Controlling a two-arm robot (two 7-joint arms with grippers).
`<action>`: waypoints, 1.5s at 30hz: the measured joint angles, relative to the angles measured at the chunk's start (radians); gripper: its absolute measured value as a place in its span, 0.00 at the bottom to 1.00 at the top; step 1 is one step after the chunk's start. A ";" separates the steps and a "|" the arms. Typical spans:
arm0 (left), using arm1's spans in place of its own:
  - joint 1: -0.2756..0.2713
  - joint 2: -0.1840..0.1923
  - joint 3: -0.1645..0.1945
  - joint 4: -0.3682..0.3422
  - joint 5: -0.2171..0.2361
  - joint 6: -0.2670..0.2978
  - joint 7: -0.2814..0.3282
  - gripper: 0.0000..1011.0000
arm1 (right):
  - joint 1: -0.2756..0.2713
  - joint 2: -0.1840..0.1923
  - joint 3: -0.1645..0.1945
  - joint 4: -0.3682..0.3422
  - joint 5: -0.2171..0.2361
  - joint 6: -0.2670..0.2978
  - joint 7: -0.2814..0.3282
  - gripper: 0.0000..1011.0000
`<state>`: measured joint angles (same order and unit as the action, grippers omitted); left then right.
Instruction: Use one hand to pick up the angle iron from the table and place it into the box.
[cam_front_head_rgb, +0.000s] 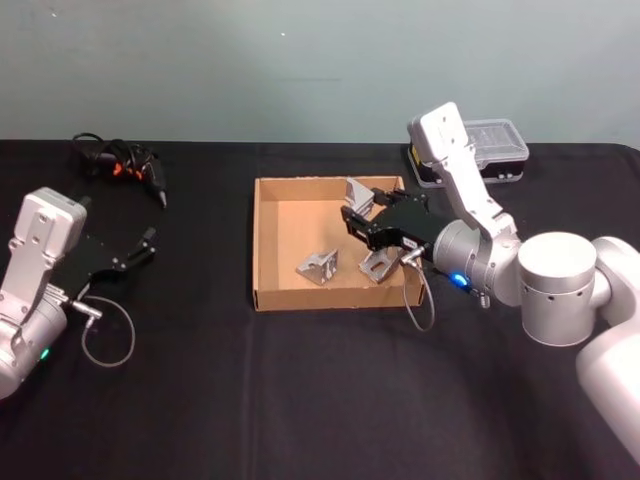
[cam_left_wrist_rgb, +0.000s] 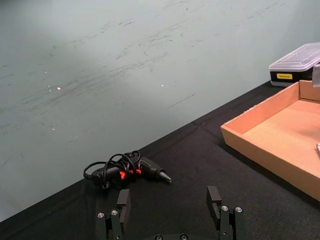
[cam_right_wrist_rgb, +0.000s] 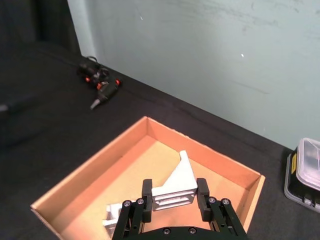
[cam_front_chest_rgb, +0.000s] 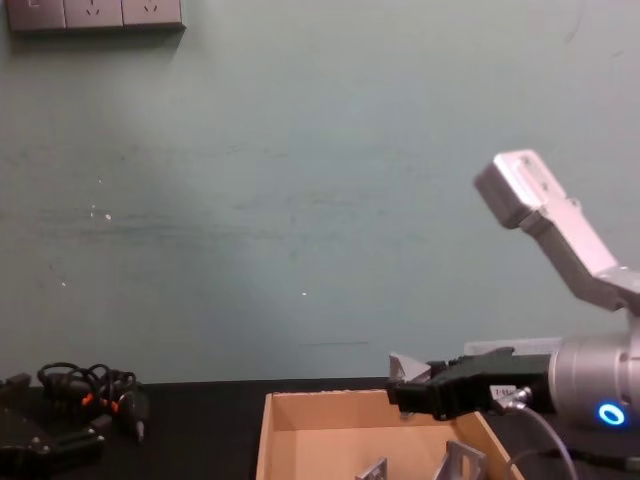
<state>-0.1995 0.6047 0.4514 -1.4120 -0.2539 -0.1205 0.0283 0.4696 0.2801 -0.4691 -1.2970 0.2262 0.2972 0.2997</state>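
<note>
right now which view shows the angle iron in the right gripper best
The right wrist view: the angle iron sits front and centre between the right gripper fingers, above the box. The head view shows it small and partly hidden by the gripper; the chest view shows just a corner.

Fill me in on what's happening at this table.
The right end effector is shut on an angle iron and holds it above the open box. Two more angle irons already lie on the box floor. The left end effector rests open and idle over the table, well left of the box.
</note>
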 joint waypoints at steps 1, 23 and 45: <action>0.000 0.000 0.000 0.000 0.000 0.000 0.000 0.99 | 0.004 -0.003 -0.001 0.010 -0.005 -0.001 -0.001 0.53; 0.000 0.000 0.000 0.000 0.000 0.000 0.000 0.99 | 0.085 -0.078 -0.005 0.203 -0.095 -0.030 0.004 0.52; 0.000 0.000 0.000 0.000 0.000 0.000 0.000 0.99 | 0.130 -0.131 -0.001 0.306 -0.157 -0.038 0.039 0.68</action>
<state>-0.1995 0.6047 0.4514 -1.4120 -0.2539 -0.1205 0.0283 0.5994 0.1495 -0.4704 -0.9913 0.0694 0.2594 0.3388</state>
